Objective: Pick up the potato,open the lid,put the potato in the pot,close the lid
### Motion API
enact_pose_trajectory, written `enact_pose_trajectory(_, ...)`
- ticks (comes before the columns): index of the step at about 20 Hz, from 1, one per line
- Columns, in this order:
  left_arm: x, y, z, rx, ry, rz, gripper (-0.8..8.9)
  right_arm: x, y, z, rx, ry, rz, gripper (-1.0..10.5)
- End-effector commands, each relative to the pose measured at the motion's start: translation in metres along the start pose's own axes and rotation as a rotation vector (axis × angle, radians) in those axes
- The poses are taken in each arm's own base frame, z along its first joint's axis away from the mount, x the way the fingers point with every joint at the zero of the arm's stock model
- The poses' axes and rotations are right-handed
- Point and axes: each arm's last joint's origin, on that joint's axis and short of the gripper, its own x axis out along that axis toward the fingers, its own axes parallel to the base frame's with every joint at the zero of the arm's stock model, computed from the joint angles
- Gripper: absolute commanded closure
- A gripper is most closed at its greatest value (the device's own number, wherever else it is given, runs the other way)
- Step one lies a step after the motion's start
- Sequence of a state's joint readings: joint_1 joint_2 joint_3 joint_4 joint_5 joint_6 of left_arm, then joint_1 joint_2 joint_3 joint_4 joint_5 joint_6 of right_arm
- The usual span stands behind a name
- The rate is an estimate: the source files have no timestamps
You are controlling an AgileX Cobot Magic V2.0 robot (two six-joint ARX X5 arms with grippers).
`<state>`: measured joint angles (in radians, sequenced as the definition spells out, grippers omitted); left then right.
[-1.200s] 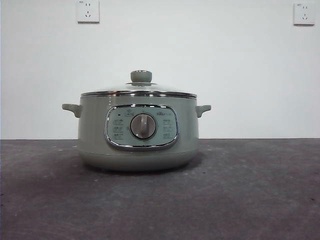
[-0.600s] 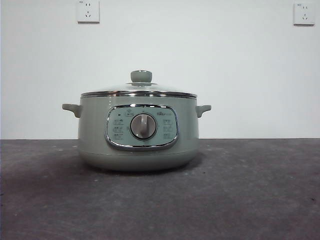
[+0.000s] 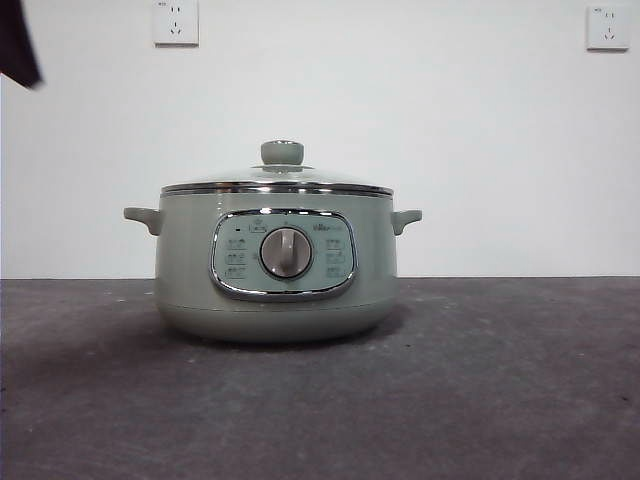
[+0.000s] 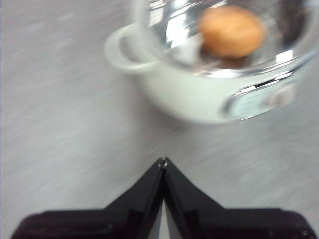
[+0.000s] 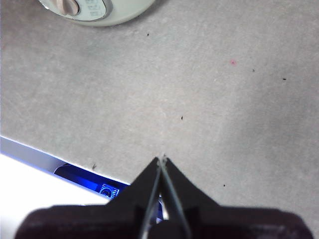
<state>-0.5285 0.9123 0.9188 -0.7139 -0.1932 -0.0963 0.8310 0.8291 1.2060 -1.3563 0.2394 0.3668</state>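
A squat, round, pale sage-green electric cooker pot [image 3: 275,270] stood upright on the dark grey matte table [image 3: 500,400], its chrome-framed control panel and grey dial [image 3: 287,252] facing the front camera and a small handle projecting from each side. The shallow-domed glass lid [image 3: 277,180], with a shiny steel rim and a pale green knob [image 3: 282,152], sat closed on the pot's rim. Seen through the glass in the left wrist view, the lumpy oval potato [image 4: 232,31] with orange-brown skin lay inside the pot [image 4: 189,94], under the lid [image 4: 169,30].

The left gripper [image 4: 163,162] hung above bare table surface just beside the pot, on the side of one handle; its two black jaws were pressed tip to tip with nothing between them. That view was blurred. The right gripper [image 5: 162,159] was over bare table [image 5: 199,89] near the table's edge, well apart from the pot [image 5: 99,12], of which only the lower front and the dial showed; its jaws were likewise clenched together and empty. In the front view a single black arm tip [image 3: 18,45] showed at the upper left corner; it belonged to the left arm. Two white wall sockets [image 3: 176,22] were mounted on the white wall behind.
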Motion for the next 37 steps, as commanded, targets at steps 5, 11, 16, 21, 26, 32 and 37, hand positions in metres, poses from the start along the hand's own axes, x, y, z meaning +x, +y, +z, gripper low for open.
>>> enact_pose_trajectory(5,0.022,0.021,-0.041,-0.015,-0.349,-0.153,8.14,0.002,-0.001,-0.003,-0.009,0.028,-0.015,9.5)
enact_pose_trajectory(11,0.006,0.047,-0.088,-0.103,-0.500,0.042,8.14,0.002,-0.001,-0.003,-0.009,0.028,-0.015,9.5)
enact_pose_trajectory(16,0.009,0.059,-0.121,-0.172,-0.532,0.179,8.14,0.002,-0.001,-0.003,-0.009,0.028,-0.015,9.5)
enact_pose_trajectory(21,0.025,0.054,-0.158,-0.208,-0.570,0.189,8.14,0.002,-0.001,-0.003,-0.009,0.028,-0.015,9.5)
enact_pose_trajectory(26,0.035,0.050,-0.172,-0.197,-0.552,0.153,8.14,0.002,-0.001,-0.003,-0.009,0.028,-0.015,9.5)
enact_pose_trajectory(32,0.042,0.050,-0.178,-0.201,-0.534,0.186,8.14,0.002,-0.001,-0.003,-0.008,0.027,-0.015,9.5)
enact_pose_trajectory(37,0.042,0.051,-0.178,-0.210,-0.526,0.227,8.14,0.002,-0.001,-0.003,-0.008,0.027,-0.015,9.5)
